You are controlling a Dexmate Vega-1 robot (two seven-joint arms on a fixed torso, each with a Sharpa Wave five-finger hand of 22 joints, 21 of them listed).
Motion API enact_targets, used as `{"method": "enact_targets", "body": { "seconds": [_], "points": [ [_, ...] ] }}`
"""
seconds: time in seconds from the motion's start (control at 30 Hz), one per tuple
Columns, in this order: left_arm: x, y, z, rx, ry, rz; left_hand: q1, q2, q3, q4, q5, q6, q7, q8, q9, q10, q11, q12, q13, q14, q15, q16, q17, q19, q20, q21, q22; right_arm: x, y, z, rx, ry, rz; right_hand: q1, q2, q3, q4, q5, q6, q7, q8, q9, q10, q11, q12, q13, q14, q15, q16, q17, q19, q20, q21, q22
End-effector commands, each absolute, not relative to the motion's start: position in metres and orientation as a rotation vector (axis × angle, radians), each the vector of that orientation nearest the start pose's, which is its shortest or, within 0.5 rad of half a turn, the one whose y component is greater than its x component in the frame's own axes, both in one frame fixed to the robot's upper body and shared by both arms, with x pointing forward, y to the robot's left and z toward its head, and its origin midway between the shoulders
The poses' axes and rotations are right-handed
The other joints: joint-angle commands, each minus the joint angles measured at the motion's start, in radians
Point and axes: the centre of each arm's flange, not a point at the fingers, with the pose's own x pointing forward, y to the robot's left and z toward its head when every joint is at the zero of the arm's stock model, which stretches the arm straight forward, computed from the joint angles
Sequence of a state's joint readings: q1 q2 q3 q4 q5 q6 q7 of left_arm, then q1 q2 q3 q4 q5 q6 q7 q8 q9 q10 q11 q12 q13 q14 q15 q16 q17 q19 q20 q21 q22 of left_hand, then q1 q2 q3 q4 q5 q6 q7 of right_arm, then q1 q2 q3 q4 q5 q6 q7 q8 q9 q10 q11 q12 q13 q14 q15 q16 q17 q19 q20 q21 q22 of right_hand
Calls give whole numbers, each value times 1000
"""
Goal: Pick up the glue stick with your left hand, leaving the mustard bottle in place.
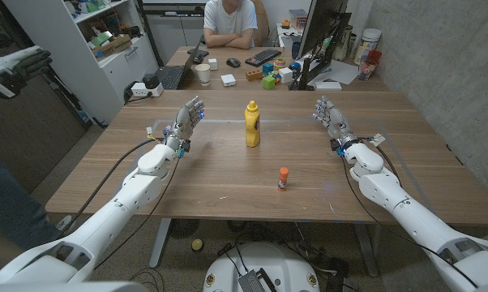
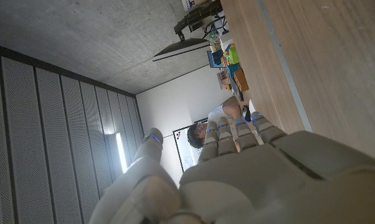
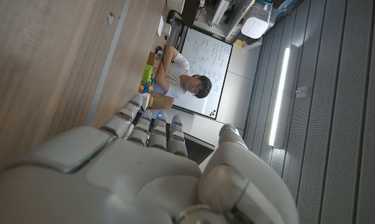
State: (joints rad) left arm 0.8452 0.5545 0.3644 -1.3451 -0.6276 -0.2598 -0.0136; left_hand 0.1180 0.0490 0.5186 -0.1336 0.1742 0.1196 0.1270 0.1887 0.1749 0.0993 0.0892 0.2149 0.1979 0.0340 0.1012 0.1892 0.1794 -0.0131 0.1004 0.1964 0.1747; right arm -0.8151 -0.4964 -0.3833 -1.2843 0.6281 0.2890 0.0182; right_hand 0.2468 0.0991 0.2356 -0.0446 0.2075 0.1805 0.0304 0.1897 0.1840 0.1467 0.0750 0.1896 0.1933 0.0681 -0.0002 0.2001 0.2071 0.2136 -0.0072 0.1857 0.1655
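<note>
A small glue stick [image 1: 283, 178] with an orange cap stands upright on the wooden table [image 1: 228, 174], near the front middle. A yellow mustard bottle [image 1: 252, 124] stands upright behind it, near the table's centre. My left hand [image 1: 186, 122] is raised at the left of the table, fingers straight and apart, holding nothing, well to the left of both objects. My right hand [image 1: 331, 116] is raised the same way at the right, holding nothing. From the wrists I see the palms of my left hand [image 2: 250, 168] and right hand [image 3: 144, 162], fingers extended.
A second desk behind the table carries a laptop [image 1: 169, 77], a cup [image 1: 203, 74], a keyboard [image 1: 263, 57], coloured blocks [image 1: 268, 79] and a monitor [image 1: 318, 32]. A person [image 1: 230, 23] sits behind it with arms folded. Shelves [image 1: 106, 40] stand at the back left.
</note>
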Motion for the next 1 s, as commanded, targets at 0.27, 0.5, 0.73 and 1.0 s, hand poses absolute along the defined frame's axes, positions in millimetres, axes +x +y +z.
{"method": "enact_targets", "body": {
  "seconds": [0.27, 0.5, 0.73, 1.0],
  "points": [
    [607, 287, -13, 161, -676, -199, 38, 4, 13, -21, 6, -4, -5, 7, 6, 2, 4, 3, 4, 2, 2, 2, 3, 3, 20, 1, 4, 656, -274, -16, 33, -622, 207, 4, -1, 7, -2, 4, 8, -2, 6, 5, 9, -2, 8, 3, 10, 0, 5, 2, 7, 3, 7, 5],
    [588, 281, -11, 214, -694, -207, 54, 8, 20, -27, 6, -3, -5, 7, 6, -1, 6, 1, 4, 1, 4, 2, 3, 2, 25, 0, 4, 654, -270, -19, 33, -623, 213, 3, -1, 7, -3, 4, 9, -2, 7, 5, 9, -2, 8, 3, 9, 1, 5, 3, 7, 4, 7, 5],
    [568, 279, -6, 298, -715, -148, 75, 11, 28, -35, 8, -3, -1, 9, 6, -2, 10, 2, 4, 1, 7, 2, 3, -3, 37, -1, 4, 651, -268, -17, 30, -632, 217, 2, -2, 7, -3, 4, 9, -3, 7, 5, 9, -2, 8, 3, 8, 1, 5, 3, 7, 4, 6, 5],
    [549, 274, -5, 451, -731, -52, 99, 15, 38, -41, 10, -4, 1, 9, 7, 0, 16, 3, 5, 10, 18, 4, 3, -4, 66, -1, 4, 649, -265, -14, 24, -637, 226, 1, -2, 7, -4, 4, 9, -4, 7, 5, 10, -1, 9, 3, 8, 1, 5, 3, 7, 6, 6, 5]
  ]
}}
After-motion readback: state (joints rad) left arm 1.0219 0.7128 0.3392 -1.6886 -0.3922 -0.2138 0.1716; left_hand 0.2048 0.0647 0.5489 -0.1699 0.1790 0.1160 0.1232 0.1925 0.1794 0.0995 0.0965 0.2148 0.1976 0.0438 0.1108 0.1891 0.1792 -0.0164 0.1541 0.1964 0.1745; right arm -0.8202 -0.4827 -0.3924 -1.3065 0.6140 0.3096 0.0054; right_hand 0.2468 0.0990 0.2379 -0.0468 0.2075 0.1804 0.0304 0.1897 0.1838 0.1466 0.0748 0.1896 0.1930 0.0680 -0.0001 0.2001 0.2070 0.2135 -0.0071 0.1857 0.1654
